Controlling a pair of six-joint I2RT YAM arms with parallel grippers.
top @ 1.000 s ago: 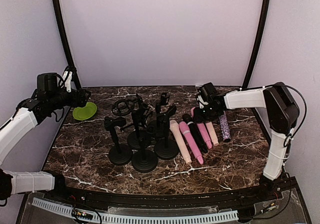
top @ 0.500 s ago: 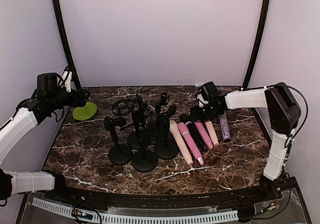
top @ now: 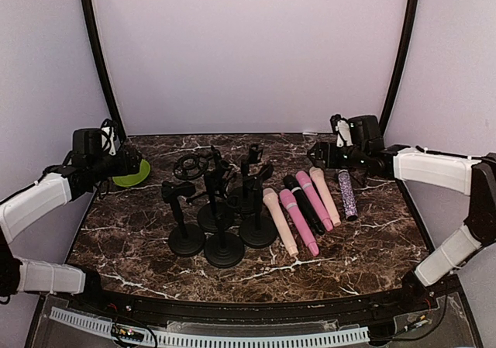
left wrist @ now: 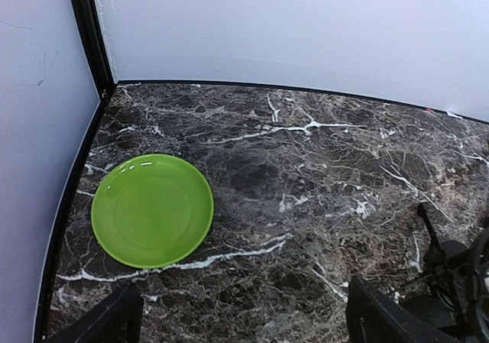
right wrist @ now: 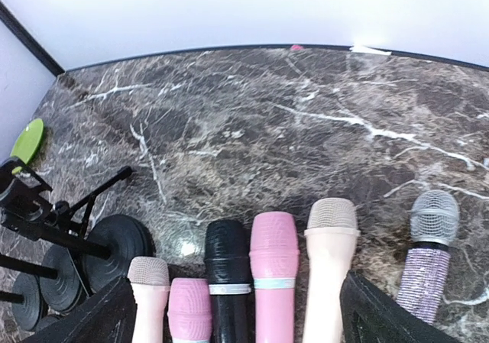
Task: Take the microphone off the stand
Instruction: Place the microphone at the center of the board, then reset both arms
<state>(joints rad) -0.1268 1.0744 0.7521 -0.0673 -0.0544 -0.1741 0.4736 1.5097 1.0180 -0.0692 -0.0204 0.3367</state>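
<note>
Several black stands (top: 224,224) cluster at the table's middle, and I see no microphone in their clips. Several microphones (top: 298,221) lie side by side to their right: cream, pink, black, pink, cream and a glittery purple one (top: 346,194). My right gripper (top: 324,155) hovers open just behind their heads. In the right wrist view the right gripper (right wrist: 238,309) has nothing between its fingers (right wrist: 98,320), with the black microphone (right wrist: 228,270) and a pink one (right wrist: 273,266) below. My left gripper (top: 124,164) is open beside the green plate (top: 133,175), holding nothing.
The green plate (left wrist: 151,209) lies in the back left corner by the black frame post (top: 99,61). Stand bases (right wrist: 114,245) sit left of the microphones. White walls close in the table on three sides.
My right gripper opened and drew back up and to the right, away from the row of microphones. The left arm dropped slightly toward the plate.
</note>
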